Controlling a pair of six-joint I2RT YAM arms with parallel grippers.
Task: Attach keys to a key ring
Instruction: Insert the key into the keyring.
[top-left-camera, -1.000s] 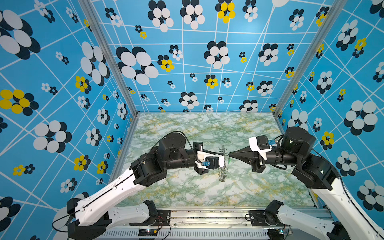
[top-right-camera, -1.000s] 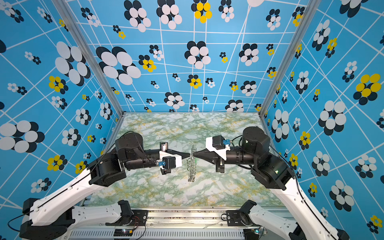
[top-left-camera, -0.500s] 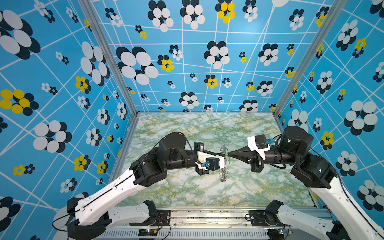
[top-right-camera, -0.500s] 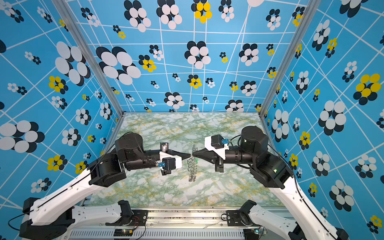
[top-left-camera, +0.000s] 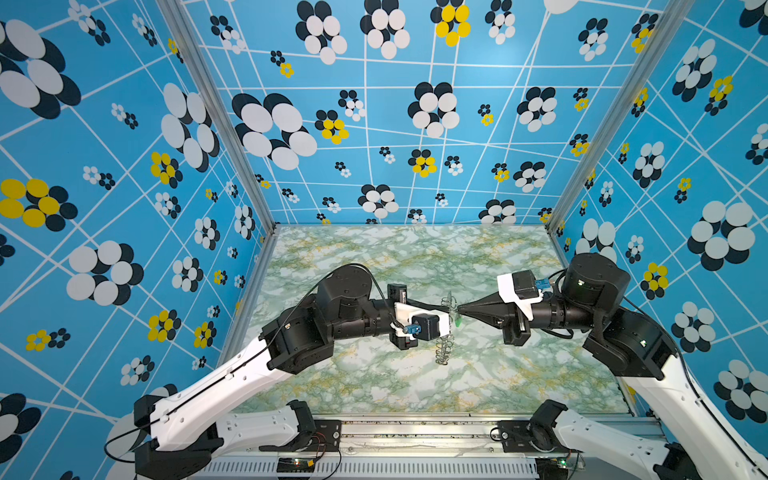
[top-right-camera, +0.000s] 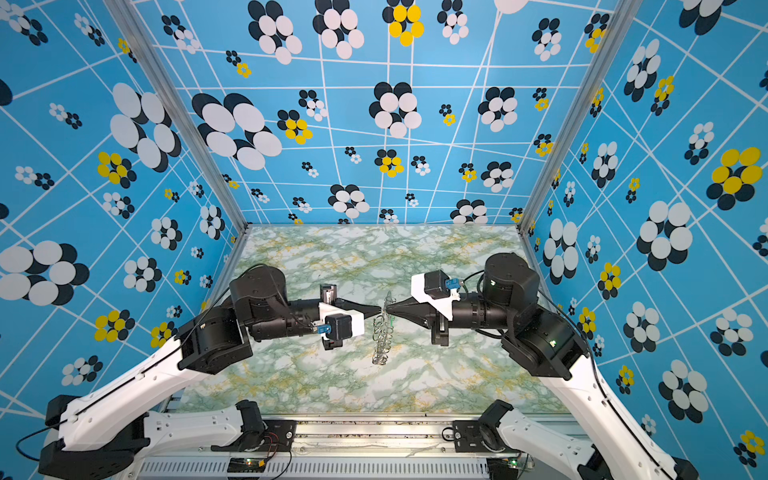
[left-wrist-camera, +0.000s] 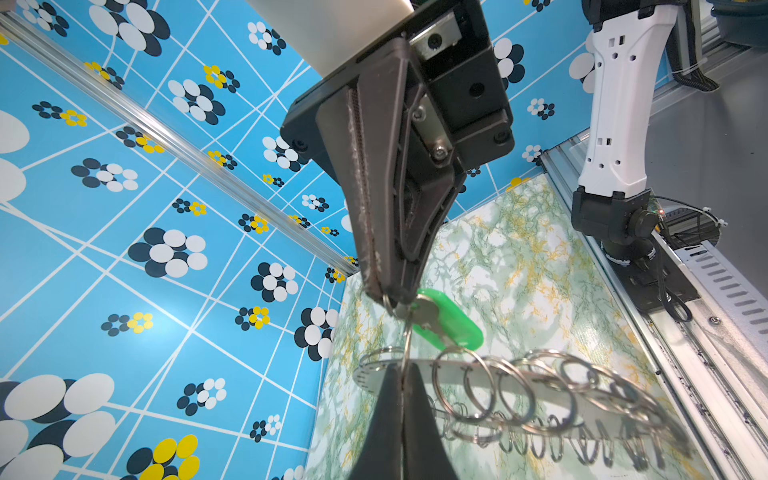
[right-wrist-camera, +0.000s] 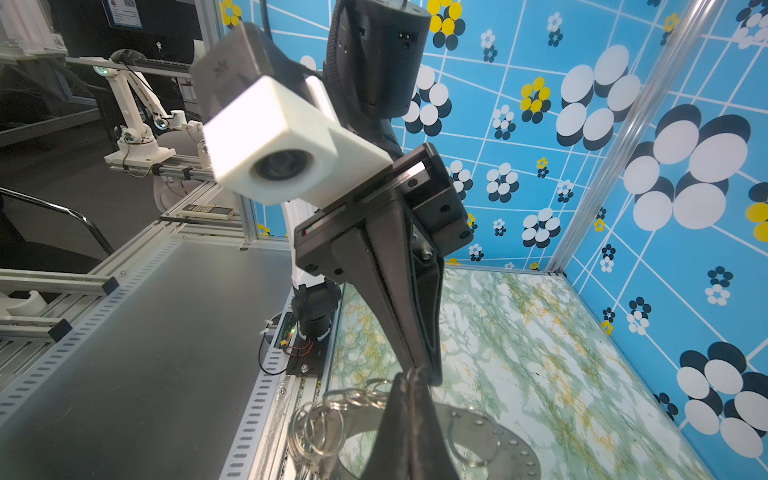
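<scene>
**A:** How will that key ring (left-wrist-camera: 453, 375) handle?

**B:** Stiff and fairly heavy, I'd judge. It is a flat metal plate that won't bend, fringed with springy wire loops (left-wrist-camera: 515, 399) that could twist or slip. It hangs on edge in the air above the tabletop (top-left-camera: 374, 257). In both top views it runs toward 6 o'clock from the spot where the hands meet. It is held by a loop, not the flat rim.

**A:** And the key (left-wrist-camera: 453, 322)?

**B:** A light, smooth plastic tag with a tiny metal end. I'd pinch the metal and let the tag dangle. It sits just beside the ring's upper rim, about 5 o'clock of the meeting spot.

**A:** The hands?

**B:** The left hand (left-wrist-camera: 401, 374) comes in from 9 o'clock and is clamped narrow on one of the key ring's wire loops. The right hand (left-wrist-camera: 390, 299) comes from 3 o'clock, also closed tight, and seems to be pinching the key's metal end.

**A:** What's unclear?

**B:** I cannot tell whether the key is already threaded onto a loop, because the pinch covers it. The top views see the ring only edge-on. The right wrist view hides the key entirely and cuts off the ring's centre hole. In the left wrist view the far loops are blurred.
</scene>
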